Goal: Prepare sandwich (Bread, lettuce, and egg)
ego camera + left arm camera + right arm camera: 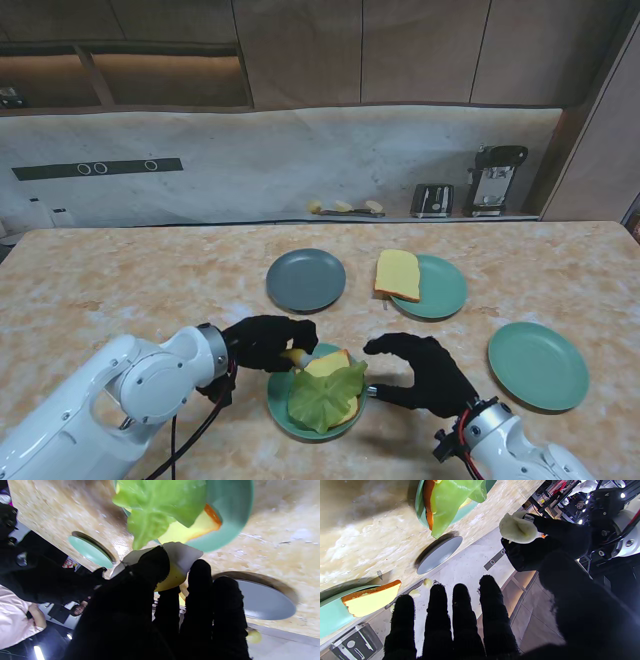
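Left hand (268, 341): gripped white-and-yellow fried egg (180, 565) | lettuce-topped bread (328, 390) just to its right | right hand (425, 375): open, empty.

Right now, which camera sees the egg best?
The left wrist view: the egg, white and yolk, fills the left hand. The right wrist view shows its pale underside; the stand view only a yellow sliver.

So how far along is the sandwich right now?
Done: bread and lettuce are stacked on the near plate. In hand: the left hand holds the egg at the plate's edge; the right hand is open. Left: placing the egg, then the second slice.
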### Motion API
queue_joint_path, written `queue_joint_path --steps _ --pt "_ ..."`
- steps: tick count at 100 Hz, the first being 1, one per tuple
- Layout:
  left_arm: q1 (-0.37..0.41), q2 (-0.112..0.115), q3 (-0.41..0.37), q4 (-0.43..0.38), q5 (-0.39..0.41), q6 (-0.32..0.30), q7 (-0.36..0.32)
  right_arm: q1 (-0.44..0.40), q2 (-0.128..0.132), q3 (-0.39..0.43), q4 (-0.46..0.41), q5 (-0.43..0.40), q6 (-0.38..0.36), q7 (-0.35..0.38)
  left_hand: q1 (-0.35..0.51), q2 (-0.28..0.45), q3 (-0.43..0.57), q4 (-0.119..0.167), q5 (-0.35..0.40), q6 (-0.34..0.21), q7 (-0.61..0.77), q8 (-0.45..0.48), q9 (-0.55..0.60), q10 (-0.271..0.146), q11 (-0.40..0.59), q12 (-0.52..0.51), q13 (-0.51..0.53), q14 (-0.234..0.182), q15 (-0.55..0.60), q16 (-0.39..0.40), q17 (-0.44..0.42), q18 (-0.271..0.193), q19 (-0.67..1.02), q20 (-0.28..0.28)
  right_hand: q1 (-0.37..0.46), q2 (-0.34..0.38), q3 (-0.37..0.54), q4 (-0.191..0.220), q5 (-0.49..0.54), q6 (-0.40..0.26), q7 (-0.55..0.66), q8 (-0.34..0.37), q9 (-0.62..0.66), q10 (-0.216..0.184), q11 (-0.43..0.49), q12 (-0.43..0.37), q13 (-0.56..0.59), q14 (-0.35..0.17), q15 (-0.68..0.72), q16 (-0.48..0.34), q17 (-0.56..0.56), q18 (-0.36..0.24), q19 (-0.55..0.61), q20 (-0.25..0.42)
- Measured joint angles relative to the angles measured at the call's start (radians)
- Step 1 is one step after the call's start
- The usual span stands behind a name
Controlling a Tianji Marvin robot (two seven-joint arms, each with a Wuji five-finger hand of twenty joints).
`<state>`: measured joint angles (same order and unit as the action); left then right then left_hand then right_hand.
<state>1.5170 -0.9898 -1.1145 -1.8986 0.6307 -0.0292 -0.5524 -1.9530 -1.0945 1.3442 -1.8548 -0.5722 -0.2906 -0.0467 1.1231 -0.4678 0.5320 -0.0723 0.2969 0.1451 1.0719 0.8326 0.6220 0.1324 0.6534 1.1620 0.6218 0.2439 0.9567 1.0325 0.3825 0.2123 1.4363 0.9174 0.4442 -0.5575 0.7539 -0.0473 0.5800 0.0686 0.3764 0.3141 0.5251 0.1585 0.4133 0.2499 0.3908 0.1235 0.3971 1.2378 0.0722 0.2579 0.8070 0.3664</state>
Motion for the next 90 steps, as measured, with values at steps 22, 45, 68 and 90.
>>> queue_joint_path --steps 22,45,68,90 --pt "-0.005 0.0 0.074 0.01 0.101 -0.029 0.072 -0.007 0.0 0.005 -0.005 -0.007 0.0 -0.01 0.0 -0.001 0.0 0.0 0.0 0.0 -0.002 0.0 0.0 0.0 -0.008 0.001 0.0 0.0 0.0 0.0 -0.001 0.0 0.0 0.0 0.0 0.0 0.0 0.0 0.0 0.0 0.0 0.0 0.0 0.0 0.0 0.0 0.0 0.0 0.0 0.0 0.0 0.0 -0.007 0.0" --pt "-0.047 -0.003 0.151 0.052 0.114 -0.032 0.078 -0.015 -0.001 0.013 -0.009 -0.013 0.0 -0.013 0.0 -0.002 0.0 0.0 0.0 0.0 -0.013 0.0 0.0 0.0 -0.008 0.001 0.0 0.0 0.0 0.001 -0.009 0.0 0.0 0.0 0.0 0.0 0.0 0.0 0.0 0.0 0.0 0.0 0.0 0.0 0.0 0.0 0.0 0.0 0.0 0.0 0.0 0.0 -0.007 0.0" --pt "-0.072 -0.011 0.186 0.095 0.187 -0.03 0.127 -0.022 -0.001 0.019 -0.013 -0.016 0.0 -0.014 0.0 -0.002 0.0 0.0 0.0 0.0 -0.065 -0.026 -0.001 0.0 -0.033 0.001 -0.003 0.0 -0.026 0.001 -0.03 0.0 0.0 0.0 0.0 0.0 0.0 0.0 0.0 0.0 0.0 0.0 0.0 0.0 0.0 0.0 0.0 0.0 0.0 0.0 0.0 0.0 -0.008 0.001" --pt "-0.082 -0.012 0.195 0.103 0.168 -0.019 0.114 -0.024 -0.001 0.023 -0.016 -0.017 0.003 -0.012 0.0 -0.002 -0.005 0.0 0.0 0.0 -0.112 -0.052 -0.015 0.0 -0.097 -0.002 -0.04 0.001 -0.08 -0.004 -0.066 -0.001 -0.02 0.0 0.0 0.0 0.0 0.0 0.0 0.0 0.0 0.0 0.0 0.0 0.0 0.0 0.0 0.0 0.0 0.0 0.0 0.0 -0.008 0.001"
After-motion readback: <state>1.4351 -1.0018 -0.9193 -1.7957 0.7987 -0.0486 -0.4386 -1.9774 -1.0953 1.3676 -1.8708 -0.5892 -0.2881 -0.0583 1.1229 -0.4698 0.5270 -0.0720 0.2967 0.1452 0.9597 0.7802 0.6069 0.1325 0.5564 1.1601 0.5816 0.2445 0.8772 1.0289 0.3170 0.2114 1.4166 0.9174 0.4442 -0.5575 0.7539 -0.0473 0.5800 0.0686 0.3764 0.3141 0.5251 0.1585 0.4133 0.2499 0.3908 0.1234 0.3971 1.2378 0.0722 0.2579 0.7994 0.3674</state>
